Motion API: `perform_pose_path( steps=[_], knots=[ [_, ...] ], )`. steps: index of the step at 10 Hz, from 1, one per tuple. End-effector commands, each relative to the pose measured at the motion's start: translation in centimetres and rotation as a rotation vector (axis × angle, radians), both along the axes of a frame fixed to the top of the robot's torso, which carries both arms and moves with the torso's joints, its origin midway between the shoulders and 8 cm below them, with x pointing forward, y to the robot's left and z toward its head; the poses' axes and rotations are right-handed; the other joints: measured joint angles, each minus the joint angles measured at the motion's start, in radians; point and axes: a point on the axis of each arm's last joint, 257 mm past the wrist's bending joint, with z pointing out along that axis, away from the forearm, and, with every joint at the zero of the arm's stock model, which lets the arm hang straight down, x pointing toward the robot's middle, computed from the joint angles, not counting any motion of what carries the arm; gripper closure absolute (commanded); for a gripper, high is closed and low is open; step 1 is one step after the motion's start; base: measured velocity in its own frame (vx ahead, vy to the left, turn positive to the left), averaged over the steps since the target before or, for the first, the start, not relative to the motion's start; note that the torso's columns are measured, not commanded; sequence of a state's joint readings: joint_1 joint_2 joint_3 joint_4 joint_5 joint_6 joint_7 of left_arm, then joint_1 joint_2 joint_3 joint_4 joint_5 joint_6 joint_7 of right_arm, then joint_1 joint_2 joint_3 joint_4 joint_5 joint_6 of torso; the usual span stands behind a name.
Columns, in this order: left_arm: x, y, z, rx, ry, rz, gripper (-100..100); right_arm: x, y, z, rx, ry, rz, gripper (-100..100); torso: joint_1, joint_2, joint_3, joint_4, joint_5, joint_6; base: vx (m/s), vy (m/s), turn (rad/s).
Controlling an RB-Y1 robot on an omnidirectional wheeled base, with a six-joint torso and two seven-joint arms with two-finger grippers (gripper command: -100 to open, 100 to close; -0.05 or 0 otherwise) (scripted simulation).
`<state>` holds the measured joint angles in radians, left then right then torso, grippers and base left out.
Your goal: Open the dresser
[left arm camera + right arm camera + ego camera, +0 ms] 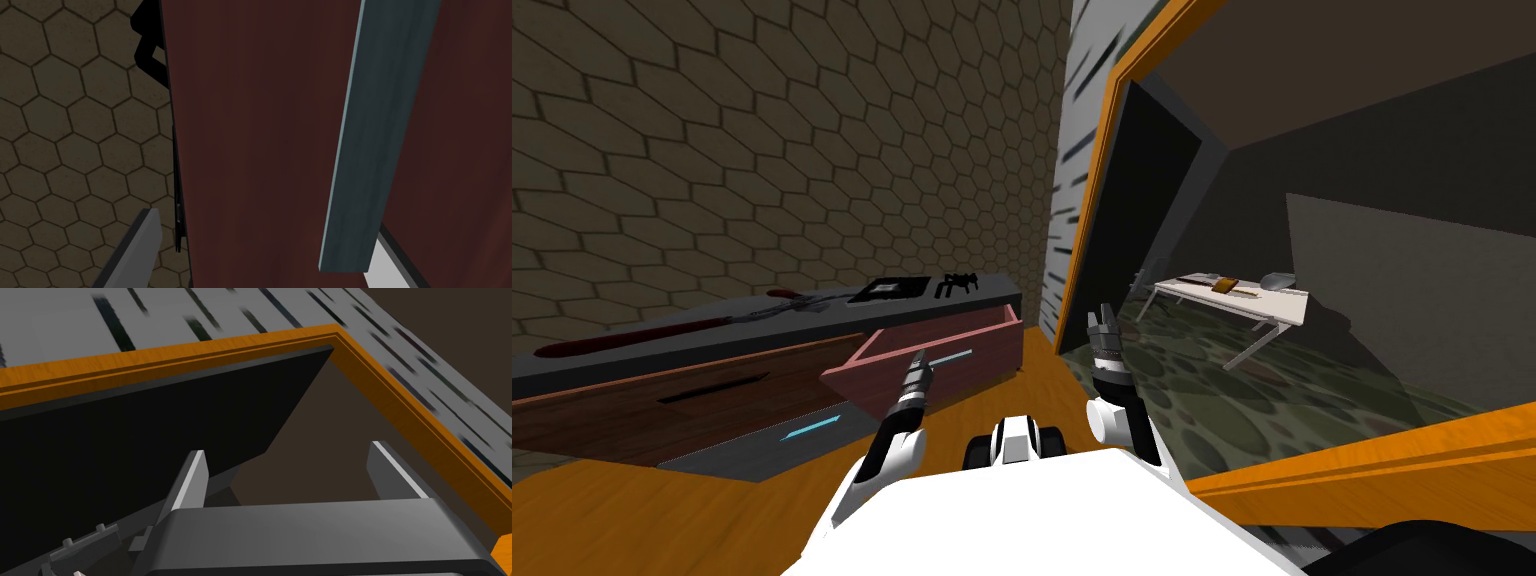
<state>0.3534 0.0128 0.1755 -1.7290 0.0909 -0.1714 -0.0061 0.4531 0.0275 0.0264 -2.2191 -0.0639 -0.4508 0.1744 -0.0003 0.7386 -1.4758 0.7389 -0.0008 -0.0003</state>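
Dresser (632,410), one drawer (982,345) out; left tool (920,358) open astride handle (365,140), right tool (1101,318) open.

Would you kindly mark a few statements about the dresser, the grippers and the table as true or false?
1. One drawer of the dresser stands pulled out. True.
2. The right gripper grips the drawer's handle. False: it is open and empty, raised near the orange door frame; the left gripper is at the handle, fingers apart.
3. Dark objects lie on the dresser's top. True.
4. The white table stands beside the dresser. False: it stands beyond the door frame.
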Motion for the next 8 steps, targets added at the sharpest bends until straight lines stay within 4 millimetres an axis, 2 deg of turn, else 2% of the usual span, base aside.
perform_pose_path(
  steps=[1,2,3,8],
  knots=[
    [0.3,0.2,1.6,-0.001,-0.001,0.000,-100,0.0,0.0,0.0,0.000,0.000,0.000,0,-0.001,0.002,0.001,0.002,-0.002,0.000,0.000,-0.006,-0.011],
    [0.1,0.2,0.5,-0.006,0.012,0.000,-100,0.0,0.0,0.0,0.000,0.000,0.000,0,-0.002,0.004,0.001,0.004,-0.004,-0.001,0.006,0.000,-0.005],
    [0.0,0.2,0.4,-0.008,0.017,0.000,0,0.0,0.0,0.0,0.000,0.000,0.000,0,-0.002,0.004,0.002,0.003,-0.002,-0.001,0.000,0.000,0.000],
    [-0.1,0.2,-0.1,-0.012,0.029,0.001,0,0.0,0.0,0.0,0.000,0.000,0.000,0,0.000,0.000,0.000,0.000,0.000,0.000,0.000,0.000,0.000]
  ],
)
